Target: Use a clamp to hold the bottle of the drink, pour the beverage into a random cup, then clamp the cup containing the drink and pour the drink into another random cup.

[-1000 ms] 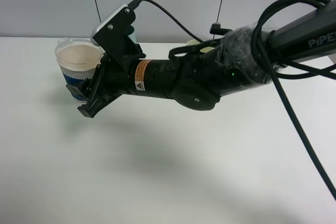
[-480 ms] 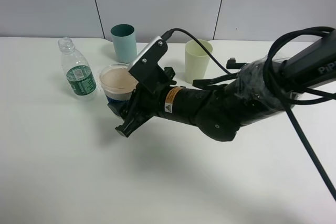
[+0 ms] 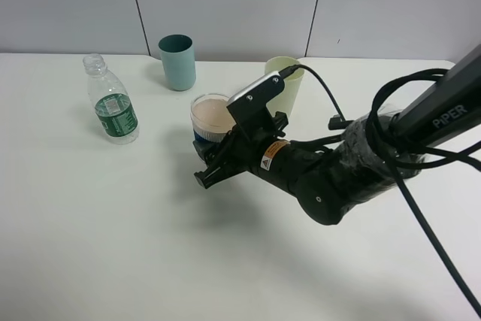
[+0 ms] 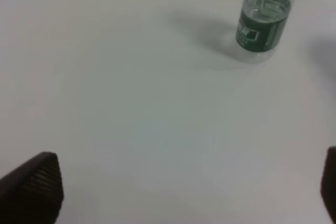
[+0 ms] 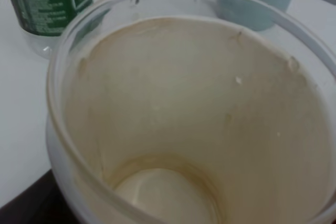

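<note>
My right pincer [image 3: 204, 157] clamped on blue-sleeved cup [image 3: 210, 116], cup upright, cream-pink inside, little or no liquid visible at bottom; my left pincer [image 4: 184, 192] wide open, holding nothing. Pale green tumbler [image 3: 285, 86] just beyond cup, upright. Bottle [image 3: 110, 107] stands farther off on surface [image 3: 113, 246], uncapped. Judged: second pour done

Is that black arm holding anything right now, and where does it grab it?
Yes: the right pincer is shut on the blue-sleeved cup, gripping its lower side around the sleeve. The left pincer is open, holding nothing.
</note>
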Controlling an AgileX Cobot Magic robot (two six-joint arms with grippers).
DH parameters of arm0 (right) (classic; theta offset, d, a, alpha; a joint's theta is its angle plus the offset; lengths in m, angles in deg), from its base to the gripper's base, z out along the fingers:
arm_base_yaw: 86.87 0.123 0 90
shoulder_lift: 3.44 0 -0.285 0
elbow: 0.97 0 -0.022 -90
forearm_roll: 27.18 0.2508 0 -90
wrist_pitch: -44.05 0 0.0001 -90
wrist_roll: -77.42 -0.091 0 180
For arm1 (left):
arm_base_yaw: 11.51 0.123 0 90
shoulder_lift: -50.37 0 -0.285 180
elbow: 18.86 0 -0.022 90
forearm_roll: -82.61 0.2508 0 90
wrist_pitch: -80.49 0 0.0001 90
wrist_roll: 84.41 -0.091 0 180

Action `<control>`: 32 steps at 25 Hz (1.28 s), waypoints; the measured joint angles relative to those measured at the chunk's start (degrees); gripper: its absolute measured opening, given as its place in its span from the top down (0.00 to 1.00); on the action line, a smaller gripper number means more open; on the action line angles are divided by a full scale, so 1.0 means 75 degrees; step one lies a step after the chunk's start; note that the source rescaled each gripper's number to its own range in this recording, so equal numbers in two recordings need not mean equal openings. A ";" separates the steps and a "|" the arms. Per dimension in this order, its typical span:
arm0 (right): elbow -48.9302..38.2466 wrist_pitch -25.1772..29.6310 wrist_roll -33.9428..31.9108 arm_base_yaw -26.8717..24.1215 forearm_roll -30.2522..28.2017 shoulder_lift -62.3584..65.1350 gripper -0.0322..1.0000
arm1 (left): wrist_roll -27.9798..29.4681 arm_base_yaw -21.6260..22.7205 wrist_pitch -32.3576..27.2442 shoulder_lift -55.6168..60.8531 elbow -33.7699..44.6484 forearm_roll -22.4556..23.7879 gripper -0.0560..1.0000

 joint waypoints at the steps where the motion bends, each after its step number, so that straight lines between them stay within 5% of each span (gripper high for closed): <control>1: -0.0008 -0.0006 0.0024 0.0000 0.0041 -0.0025 0.97 | 0.0000 0.0000 0.0000 0.0000 0.0000 0.0000 0.00; 23: -0.0007 -0.0216 0.0785 0.0000 0.0263 -0.0541 0.97 | 0.0000 0.0000 0.0000 0.0000 0.0000 0.0000 0.00; 25: -0.0007 -0.0180 0.0837 0.0000 0.0271 -0.0541 0.73 | 0.0000 0.0000 0.0000 0.0000 0.0000 0.0000 0.00; 27: -0.0015 -0.0085 0.0845 0.0000 0.0271 -0.0541 0.31 | 0.0000 0.0000 0.0000 0.0000 0.0000 0.0000 0.00; 28: -0.0015 -0.0043 0.0845 0.0000 0.0271 -0.0541 0.20 | 0.0000 0.0000 0.0000 0.0000 0.0000 0.0000 0.00; 32: -0.0023 0.0194 0.0859 0.0000 0.0271 -0.0235 0.03 | 0.0000 0.0000 0.0000 0.0000 0.0000 0.0000 0.00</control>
